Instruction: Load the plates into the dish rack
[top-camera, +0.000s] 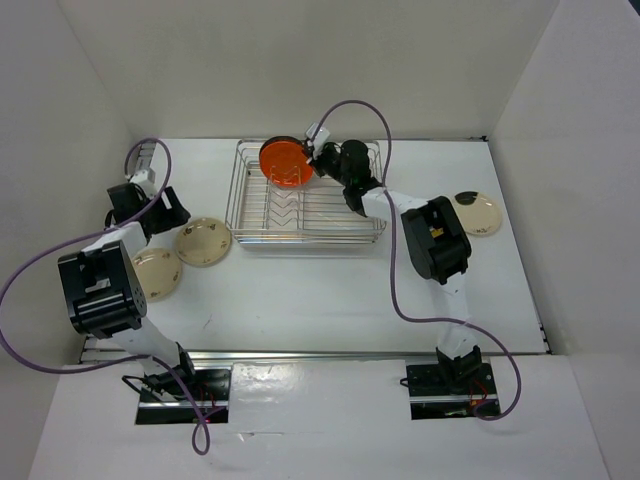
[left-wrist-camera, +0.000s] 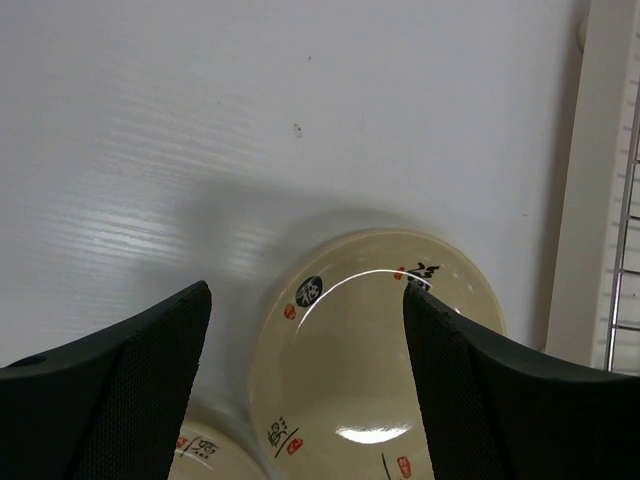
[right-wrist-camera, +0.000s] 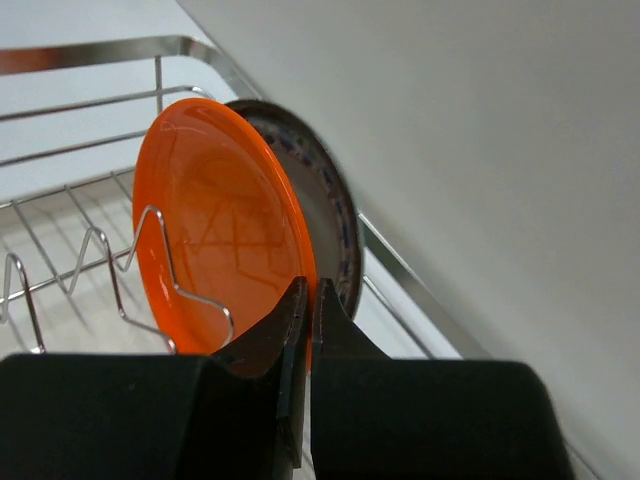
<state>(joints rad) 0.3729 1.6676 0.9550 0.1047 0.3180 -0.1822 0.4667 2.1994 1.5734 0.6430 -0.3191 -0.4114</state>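
Your right jaws pinch the orange plate (right-wrist-camera: 215, 240) by its rim, upright in the dish rack (top-camera: 305, 241) beside a dark patterned plate (right-wrist-camera: 328, 205). Your left jaws hang spread above one cream plate (left-wrist-camera: 370, 370). With three cream plates (top-camera: 478, 213) left on the bench (top-camera: 330, 290), you're likely under halfway.

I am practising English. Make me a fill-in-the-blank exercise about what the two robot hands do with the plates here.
The plain round plate pinched by the right hand is ____ in colour.
The left hand, above a cream round plate, is ____, not shut.
Right of the silver wire dish rack lies ____ cream plate.
Missing words: orange; open; one.
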